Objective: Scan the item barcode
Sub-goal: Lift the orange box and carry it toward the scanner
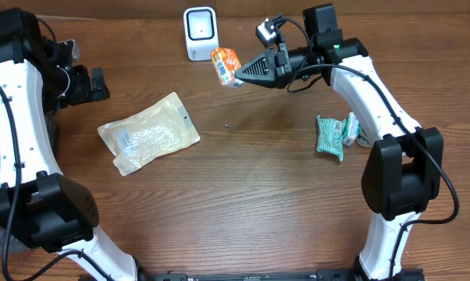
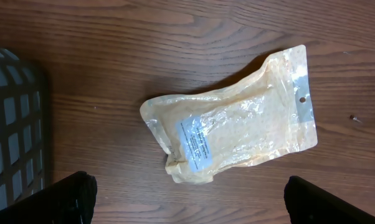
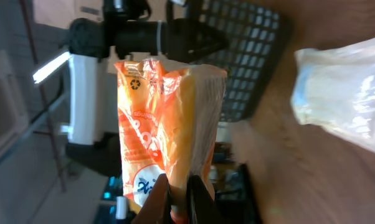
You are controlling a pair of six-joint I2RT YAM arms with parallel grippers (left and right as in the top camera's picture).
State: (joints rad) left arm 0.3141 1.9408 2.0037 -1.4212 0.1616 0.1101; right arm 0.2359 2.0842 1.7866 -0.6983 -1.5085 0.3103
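Now: R gripper (image 1: 236,76) clamped on one edge of the orange packet (image 1: 225,65), jaws together w/ only the film between them. R wrist view shows the packet (image 3: 156,124) standing up from the fingertips (image 3: 197,202), off the table (image 1: 258,203). It has orange print, a recycling mark near the top and a clear side panel. Packet is sealed, contents not visible. Overhead, the packet sits just beside the white scanner (image 1: 200,33), at its lower-right corner and not touching. Scanner is upright at the far table edge; can't tell which packet face is turned to it, and the barcode isn't readable in any view. L gripper (image 1: 96,84) is wide apart and empty, well left of the packet. L wrist view shows its fingers (image 2: 69,199) at the bottom corners of the frame, hovering above a clear pouch (image 2: 234,127). Pouch lies flat on the table, pale yellowish fill inside, white label on the front, hang hole in the sealed end. Corner of a dark mesh basket (image 2: 13,143) shows at left, inside not visible. On the right side of the table, a teal pack (image 1: 329,135) w/ a second small pack (image 1: 350,127) touching it, both lying free near the R arm.
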